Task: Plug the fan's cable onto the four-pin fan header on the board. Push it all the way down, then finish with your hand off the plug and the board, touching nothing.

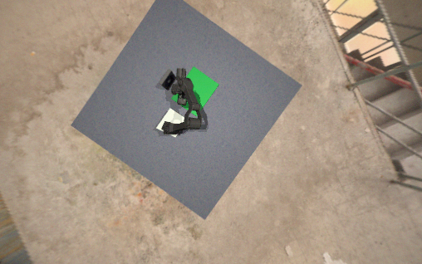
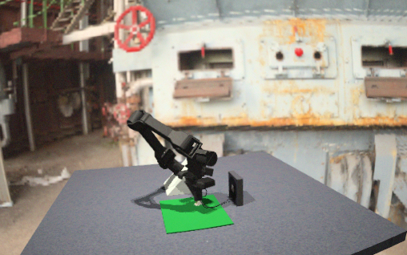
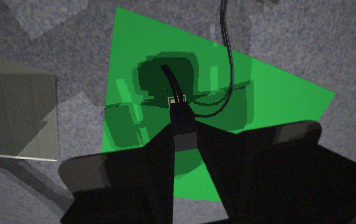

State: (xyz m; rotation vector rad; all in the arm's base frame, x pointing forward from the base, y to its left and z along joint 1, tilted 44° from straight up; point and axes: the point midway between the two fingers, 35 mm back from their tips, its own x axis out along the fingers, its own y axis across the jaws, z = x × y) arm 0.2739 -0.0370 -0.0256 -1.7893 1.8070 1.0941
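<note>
The green board lies flat on the table. My gripper points down over it, shut on the black plug of the fan's cable. The small whitish four-pin header shows at the plug's far end in the wrist view. The plug and fingers hide part of the header, and I cannot tell how deep the plug sits. The dark cable loops from the plug to the fan. The black square fan stands upright beside the board.
A pale, slanted block stands beside the board, near the arm's base side. The arm leans over part of it. The grey table ends in straight edges.
</note>
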